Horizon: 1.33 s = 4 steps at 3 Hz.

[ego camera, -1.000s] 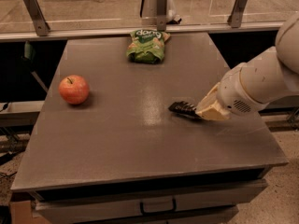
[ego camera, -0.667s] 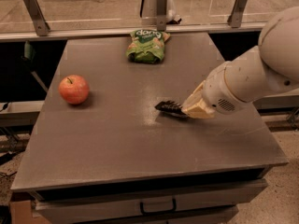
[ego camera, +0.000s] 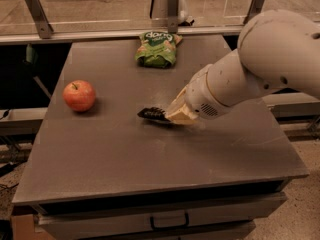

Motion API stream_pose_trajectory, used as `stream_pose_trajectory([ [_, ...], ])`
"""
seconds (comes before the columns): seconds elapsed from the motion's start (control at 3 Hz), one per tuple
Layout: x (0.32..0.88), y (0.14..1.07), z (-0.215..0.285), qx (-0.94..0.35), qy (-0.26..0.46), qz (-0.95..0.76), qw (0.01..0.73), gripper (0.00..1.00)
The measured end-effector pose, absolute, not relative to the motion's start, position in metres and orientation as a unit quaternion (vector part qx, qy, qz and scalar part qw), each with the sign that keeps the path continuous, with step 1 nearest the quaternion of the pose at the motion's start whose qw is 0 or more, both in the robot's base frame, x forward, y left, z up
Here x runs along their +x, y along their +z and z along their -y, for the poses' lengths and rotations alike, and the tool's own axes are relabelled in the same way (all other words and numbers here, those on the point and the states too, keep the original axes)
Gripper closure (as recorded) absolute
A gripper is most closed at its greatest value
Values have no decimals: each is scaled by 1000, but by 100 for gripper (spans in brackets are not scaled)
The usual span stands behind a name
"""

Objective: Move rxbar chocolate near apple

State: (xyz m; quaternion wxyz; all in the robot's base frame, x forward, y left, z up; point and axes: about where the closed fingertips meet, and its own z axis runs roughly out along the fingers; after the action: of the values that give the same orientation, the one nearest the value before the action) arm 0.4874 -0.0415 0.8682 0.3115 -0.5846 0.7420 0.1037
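Note:
The red-orange apple (ego camera: 79,95) sits on the left side of the grey table (ego camera: 150,159). The black rxbar chocolate (ego camera: 151,114) shows near the table's middle, its right end between the cream fingers of my gripper (ego camera: 176,115). The gripper is shut on the bar and holds it just above the tabletop, well to the right of the apple. My white arm (ego camera: 260,64) reaches in from the right and hides the bar's far end.
A green snack bag (ego camera: 157,49) with white lettering lies at the back of the table. A metal rail with posts (ego camera: 172,6) runs behind the table. A drawer handle (ego camera: 169,220) is below the front edge.
The gripper has carried the rxbar chocolate leftward across the table, from the right side toward the middle, closer to the apple. The apple and bag have not moved.

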Motion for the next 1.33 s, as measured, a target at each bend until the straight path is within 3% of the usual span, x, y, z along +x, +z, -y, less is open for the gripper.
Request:
stream_pose_trajectory([
  [0.67, 515, 867, -35, -607, 126, -710, 333, 100],
  [1.33, 547, 863, -79, -605, 127, -706, 346, 60],
])
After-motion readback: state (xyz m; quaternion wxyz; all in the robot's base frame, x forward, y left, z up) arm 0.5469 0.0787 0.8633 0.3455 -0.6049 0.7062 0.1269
